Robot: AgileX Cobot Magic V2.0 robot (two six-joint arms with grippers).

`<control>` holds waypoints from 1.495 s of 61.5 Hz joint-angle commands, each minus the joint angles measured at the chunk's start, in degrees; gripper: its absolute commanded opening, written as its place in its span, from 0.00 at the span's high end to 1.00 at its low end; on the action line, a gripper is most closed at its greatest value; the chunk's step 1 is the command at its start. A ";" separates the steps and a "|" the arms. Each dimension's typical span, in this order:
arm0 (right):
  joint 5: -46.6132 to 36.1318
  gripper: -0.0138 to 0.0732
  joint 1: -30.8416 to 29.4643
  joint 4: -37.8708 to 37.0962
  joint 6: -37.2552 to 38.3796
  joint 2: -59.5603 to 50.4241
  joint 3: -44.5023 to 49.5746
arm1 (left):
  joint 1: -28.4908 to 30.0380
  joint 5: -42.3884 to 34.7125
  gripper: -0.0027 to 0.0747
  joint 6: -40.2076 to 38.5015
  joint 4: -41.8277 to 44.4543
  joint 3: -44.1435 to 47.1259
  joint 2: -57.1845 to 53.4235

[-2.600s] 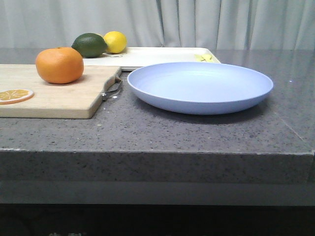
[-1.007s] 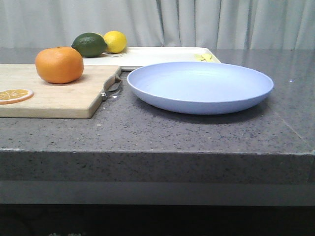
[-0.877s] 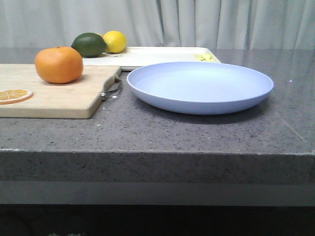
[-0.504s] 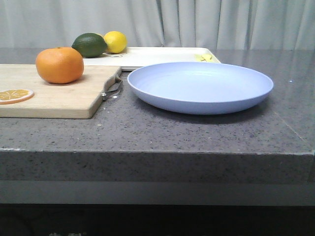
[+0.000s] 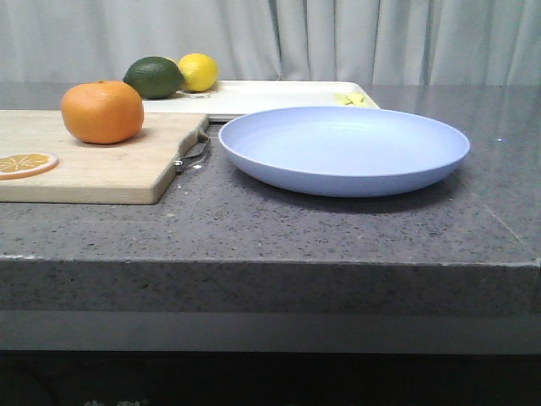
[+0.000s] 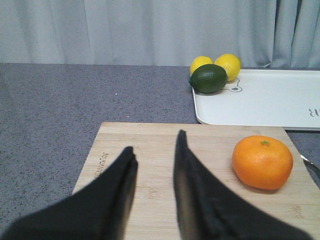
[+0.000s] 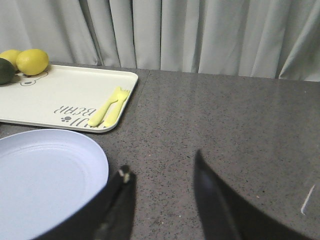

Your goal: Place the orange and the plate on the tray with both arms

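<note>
From the front, the round bright-orange fruit [image 5: 102, 112] sits on the light wooden cutting board [image 5: 93, 161] and could roll if nudged; the wide lavender-blue plate [image 5: 343, 149] lies before the cream-white rectangular tray [image 5: 279, 94]. Left wrist: the left fingers [image 6: 129, 170] are spread, empty, short of the fruit. Right wrist: the right fingers [image 7: 206, 197] are spread beside the plate's thin rim, which could slip.

Soft even light, blurred near foreground.

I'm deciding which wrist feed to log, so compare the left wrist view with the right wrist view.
Only the left wrist view shows the orange on the cutting board, plus the open left gripper. Only the right wrist view shows the plate, the yellow utensils on the tray and the open right gripper. Both show the tray, lemons and lime.
</note>
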 commanded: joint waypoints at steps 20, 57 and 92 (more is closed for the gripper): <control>-4.88 0.10 0.02 0.14 -0.42 0.32 -2.27 | 0.08 -5.55 0.15 -0.02 0.19 -1.38 0.34; -5.12 0.10 0.02 0.14 -0.42 0.32 -2.27 | -6.42 9.86 0.24 -0.02 -1.41 -24.84 25.82; -5.05 0.10 0.02 0.14 -0.42 0.32 -2.27 | -19.18 40.16 0.24 2.09 -1.74 -61.56 59.32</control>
